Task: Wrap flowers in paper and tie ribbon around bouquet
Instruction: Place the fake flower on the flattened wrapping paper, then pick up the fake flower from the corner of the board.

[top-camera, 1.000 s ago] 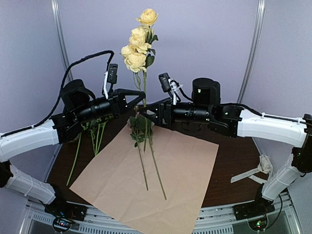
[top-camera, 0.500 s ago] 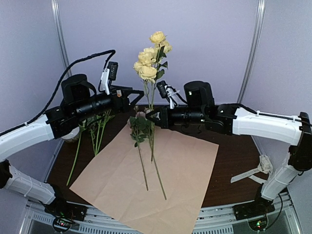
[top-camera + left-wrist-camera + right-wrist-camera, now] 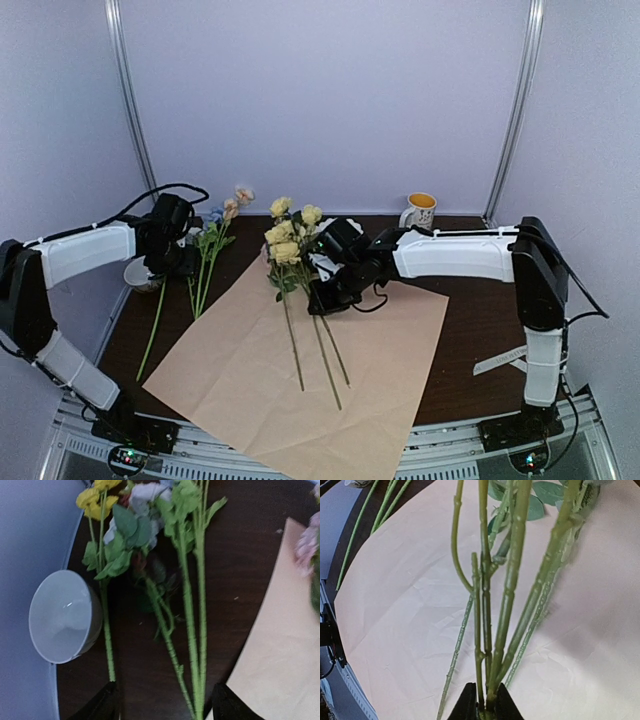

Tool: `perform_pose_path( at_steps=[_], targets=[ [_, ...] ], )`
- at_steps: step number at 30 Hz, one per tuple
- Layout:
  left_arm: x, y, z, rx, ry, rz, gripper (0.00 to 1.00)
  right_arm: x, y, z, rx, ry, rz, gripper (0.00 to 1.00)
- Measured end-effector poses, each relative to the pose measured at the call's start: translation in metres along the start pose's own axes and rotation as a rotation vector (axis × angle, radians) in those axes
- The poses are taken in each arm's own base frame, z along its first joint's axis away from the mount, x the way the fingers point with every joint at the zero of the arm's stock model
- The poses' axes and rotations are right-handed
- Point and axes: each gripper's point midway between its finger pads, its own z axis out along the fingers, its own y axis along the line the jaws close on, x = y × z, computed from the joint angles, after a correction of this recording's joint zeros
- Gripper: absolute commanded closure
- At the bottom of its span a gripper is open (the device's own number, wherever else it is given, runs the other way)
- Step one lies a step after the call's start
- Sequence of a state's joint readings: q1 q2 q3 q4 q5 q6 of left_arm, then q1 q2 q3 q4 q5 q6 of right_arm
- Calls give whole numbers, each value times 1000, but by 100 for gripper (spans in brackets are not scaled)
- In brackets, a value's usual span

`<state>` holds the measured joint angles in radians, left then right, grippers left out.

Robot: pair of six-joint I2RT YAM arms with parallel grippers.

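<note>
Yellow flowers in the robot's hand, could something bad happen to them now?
Maybe. The right gripper pinches several thin stems at once; one could slip out or bend. Also, the open left gripper hangs over loose flowers beside the white bowl, so reaching down might bump the bowl.

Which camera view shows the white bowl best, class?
The left wrist view: the white bowl shows whole, beside the stems of the flowers. In the top external view, the left arm hides part of it. The right wrist view misses it.
</note>
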<state>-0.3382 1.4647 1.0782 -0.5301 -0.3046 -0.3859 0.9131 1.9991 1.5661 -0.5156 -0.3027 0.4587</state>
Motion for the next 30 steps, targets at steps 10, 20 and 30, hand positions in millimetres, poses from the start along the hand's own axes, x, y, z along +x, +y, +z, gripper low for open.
perform_pose_path(
  at_steps=[10,20,30],
  targets=[
    [72,67,57,-300,408,178,44,-1,-22,7,75,27,47,63],
    [94,94,85,-292,595,162,45,-1,-28,-1,107,13,41,63],
    [104,71,95,-51,691,115,56,-6,-26,-10,111,-10,24,63]
  ],
)
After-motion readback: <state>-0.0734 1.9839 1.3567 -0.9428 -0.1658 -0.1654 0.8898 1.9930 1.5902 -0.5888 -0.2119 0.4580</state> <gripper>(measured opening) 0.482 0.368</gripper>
